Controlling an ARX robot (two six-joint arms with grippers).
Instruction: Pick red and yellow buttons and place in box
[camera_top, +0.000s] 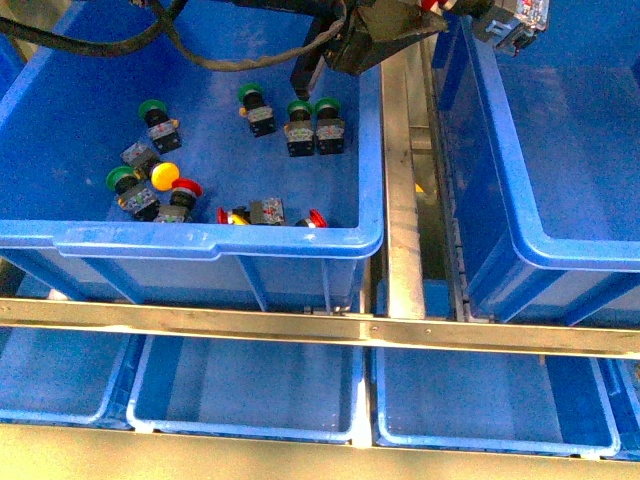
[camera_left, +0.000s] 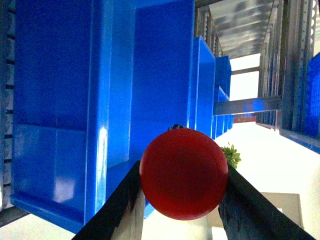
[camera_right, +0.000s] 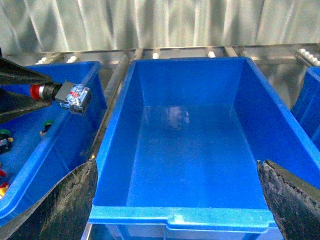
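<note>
Red button (camera_left: 182, 172) pinched between left jaws, near box (camera_right: 200, 65) rim; right jaws wide.
Crate (camera_top: 200, 245): five green buttons (camera_top: 298, 107); one plain yellow cap (camera_top: 165, 175); three red caps (camera_top: 188, 186).

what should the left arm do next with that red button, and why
Probably carry the red button a little further over the box, then open. The left gripper is shut on it, and it hangs about over the box's side wall, not clearly inside.
</note>
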